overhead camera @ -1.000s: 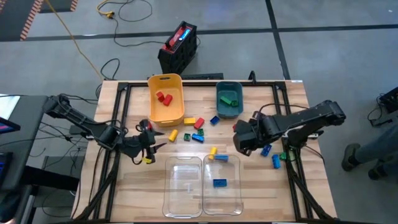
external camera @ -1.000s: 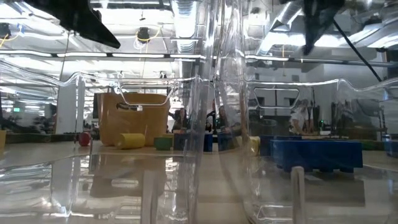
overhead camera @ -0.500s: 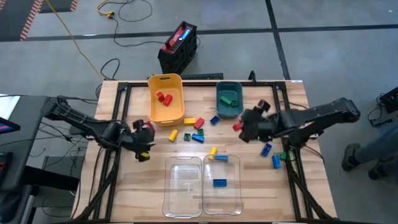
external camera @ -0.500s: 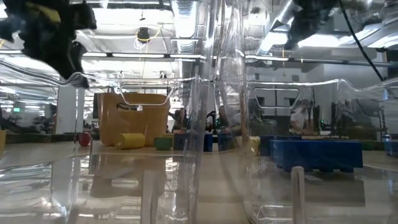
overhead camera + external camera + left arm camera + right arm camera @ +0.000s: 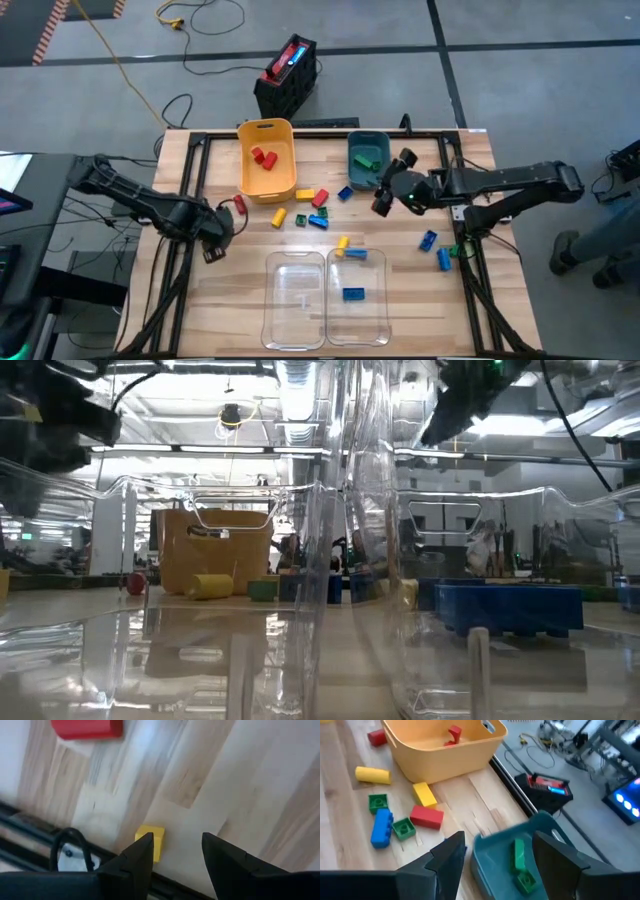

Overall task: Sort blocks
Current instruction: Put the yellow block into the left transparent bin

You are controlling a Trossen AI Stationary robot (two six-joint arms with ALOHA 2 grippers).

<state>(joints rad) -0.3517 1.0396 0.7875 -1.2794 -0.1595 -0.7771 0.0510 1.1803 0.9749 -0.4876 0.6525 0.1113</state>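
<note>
Loose blocks lie mid-table: yellow point(image 5: 278, 216), green point(image 5: 300, 220), blue point(image 5: 318, 221), red point(image 5: 322, 197). Others lie at the right point(image 5: 428, 240). A red block point(image 5: 238, 205) lies at the left. My left gripper point(image 5: 175, 840) points down at the table's left point(image 5: 215, 245), open. A small yellow block point(image 5: 150, 842) lies on the table below. My right gripper point(image 5: 497, 840) is open and empty. It hovers beside the teal bin point(image 5: 368, 136), which holds green blocks point(image 5: 518, 855). My left gripper is well above the table and does not touch the small yellow block. Nothing is between the fingers, only bare wood.
The yellow bin point(image 5: 266, 124) at the far middle holds red blocks point(image 5: 262, 157). Two clear bins point(image 5: 295, 300) stand at the near edge, and the right one holds a blue block point(image 5: 352, 293). Black frame rails point(image 5: 180, 250) run along both table sides.
My left gripper has tipped from nearly level to pointing down and has shifted toward the table's left edge. My right gripper has moved toward the far edge, up to the teal bin, and has tilted up from pointing down to slanting forward.
</note>
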